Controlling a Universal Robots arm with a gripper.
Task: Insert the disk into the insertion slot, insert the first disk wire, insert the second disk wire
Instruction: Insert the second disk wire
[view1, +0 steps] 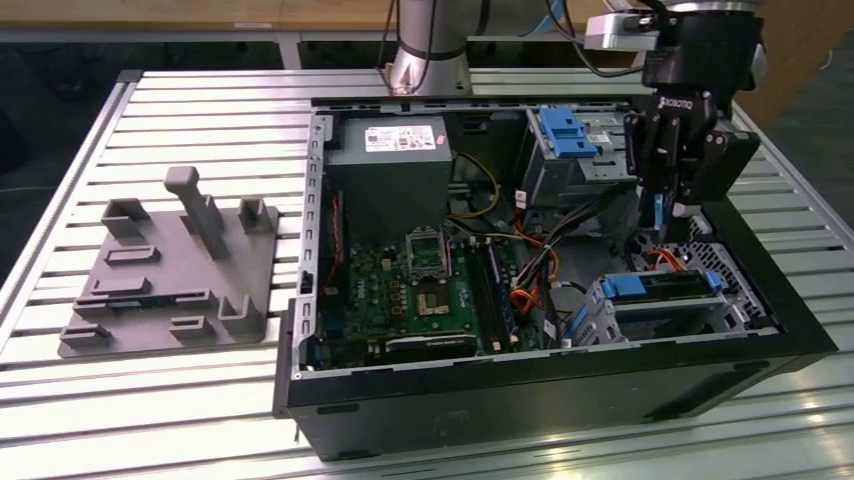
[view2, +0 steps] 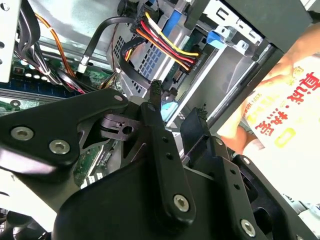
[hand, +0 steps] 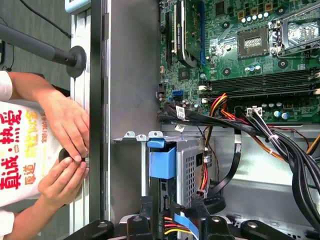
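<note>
Gripper (view1: 663, 230), jaws spread, hung above disk (view1: 663, 287) at four o'clock in case (view1: 561, 378); we judged squaring to wires (view2: 165, 45) essential.

Red printed characters on a white shirt (hand: 17, 150); white label (view1: 400, 137) on power supply (view1: 387, 180).
</note>
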